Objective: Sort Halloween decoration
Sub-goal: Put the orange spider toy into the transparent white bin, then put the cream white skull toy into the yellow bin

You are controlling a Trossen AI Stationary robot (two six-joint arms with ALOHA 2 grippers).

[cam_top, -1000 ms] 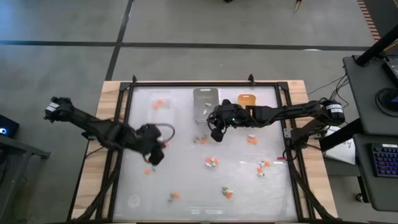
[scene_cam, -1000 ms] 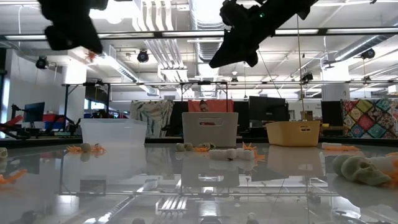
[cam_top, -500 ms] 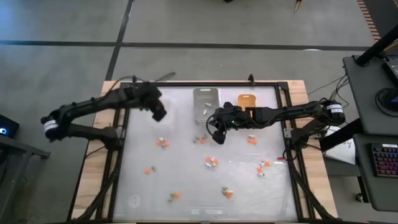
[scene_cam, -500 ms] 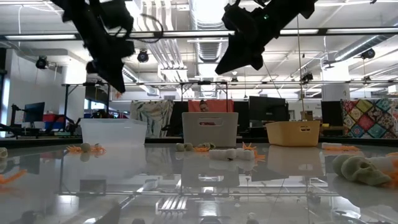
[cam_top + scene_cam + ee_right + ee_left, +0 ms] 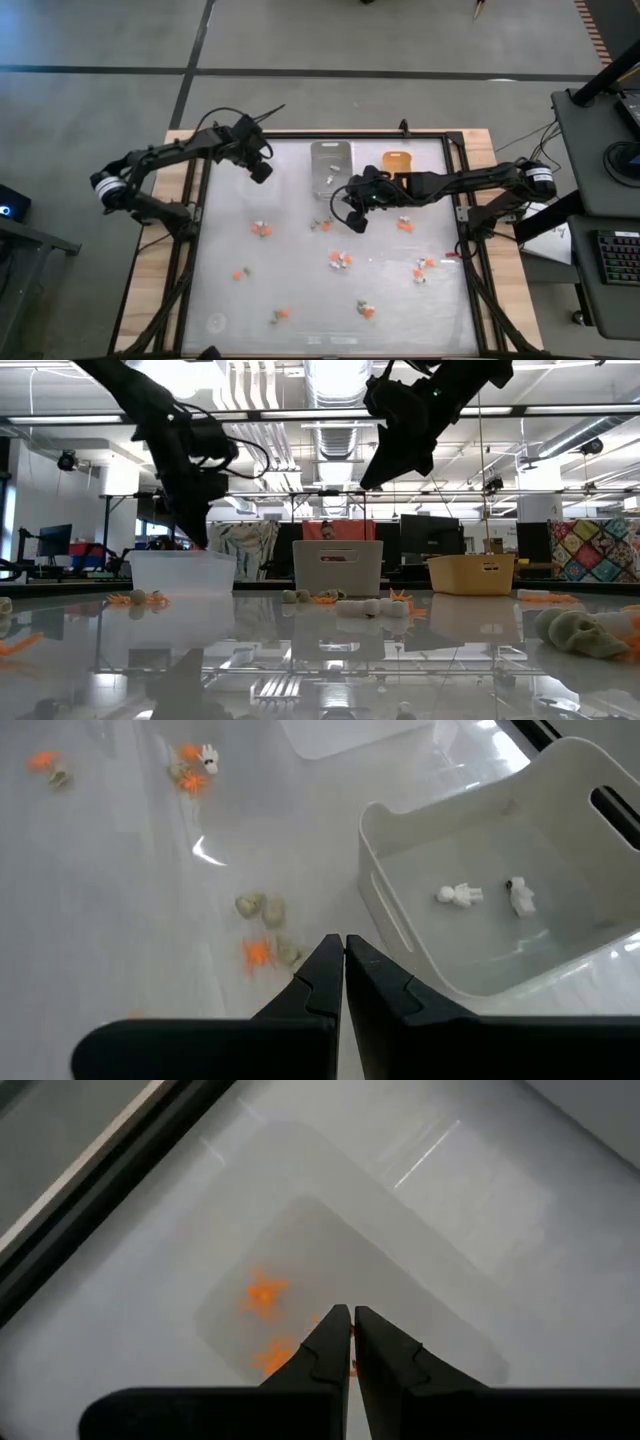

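Small orange, white and tan Halloween trinkets lie scattered on the clear tabletop, such as a pair (image 5: 262, 230) and another (image 5: 341, 261). My left gripper (image 5: 258, 172) (image 5: 350, 1320) hangs shut above the clear tray (image 5: 262, 165) (image 5: 350, 1270) at the far left. Two orange trinkets (image 5: 265, 1293) lie in that tray. My right gripper (image 5: 352, 222) (image 5: 342, 948) is shut and holds nothing. It hovers beside the grey tray (image 5: 330, 165) (image 5: 480, 910), above a few loose trinkets (image 5: 262, 908). My left gripper pinches a tiny orange trinket (image 5: 352, 1367) between its two fingers. Only a sliver of it shows in the seam, and the fingers hide the rest. The fingers slant steeply down from above, and the trinket hangs clear over the clear tray.
An orange-yellow tray (image 5: 397, 160) stands to the right of the grey tray, which holds two white figures (image 5: 460, 895). More trinkets lie toward the near and right parts of the table (image 5: 422, 270) (image 5: 366, 310). A black frame (image 5: 330, 135) rims the tabletop.
My left gripper has swung from the middle left of the table toward the far edge, still shut, and now stands above the clear tray. My right gripper has stayed in place and tipped a little further down.
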